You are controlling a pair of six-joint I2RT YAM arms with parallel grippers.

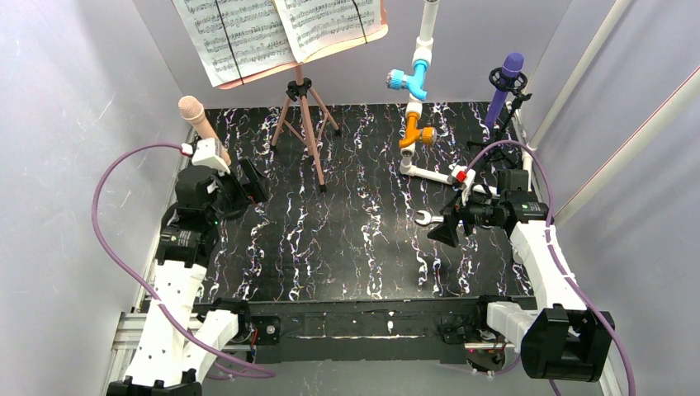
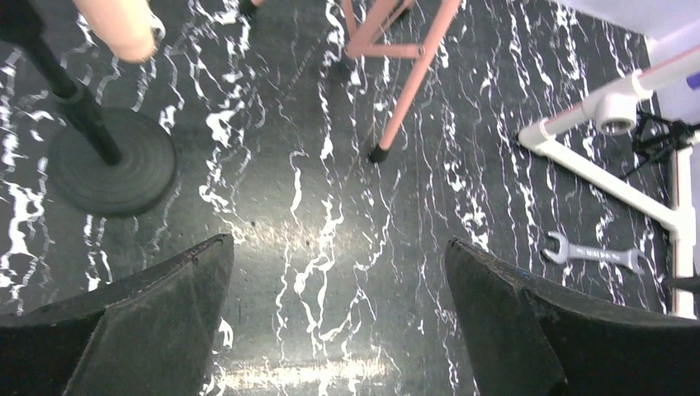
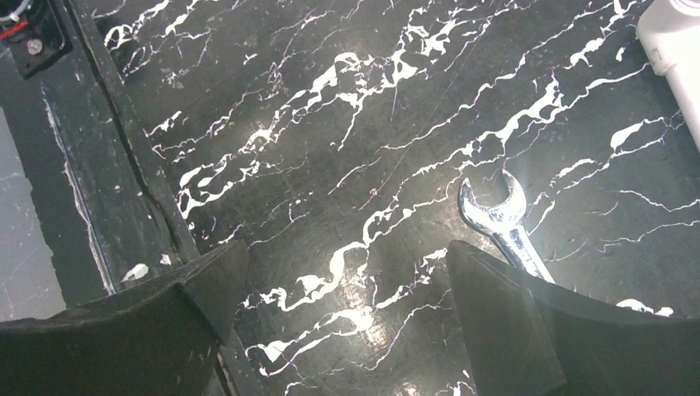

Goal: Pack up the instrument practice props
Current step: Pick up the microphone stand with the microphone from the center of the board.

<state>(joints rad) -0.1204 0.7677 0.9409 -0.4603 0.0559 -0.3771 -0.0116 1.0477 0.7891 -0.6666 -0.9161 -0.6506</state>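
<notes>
Top external alone shows the music sheets (image 1: 248,33); left pincer (image 2: 337,242) and right pincer (image 3: 347,247) gape wide.

In front of the music stand (image 1: 307,124), the marbled table (image 1: 347,256) offers a broad open stretch for a gripper to pass. Left of the stand, the peach microphone (image 1: 201,122) on its round black base (image 2: 111,161) blocks the way, with a gap between the base and the nearest leg. Right of the stand, the white pipe (image 1: 417,115) rises and runs along the table, with a wrench (image 2: 594,253) just before it. Farther right stands the purple microphone (image 1: 505,82). The sheets (image 1: 248,37) overhang the stand's top.
</notes>
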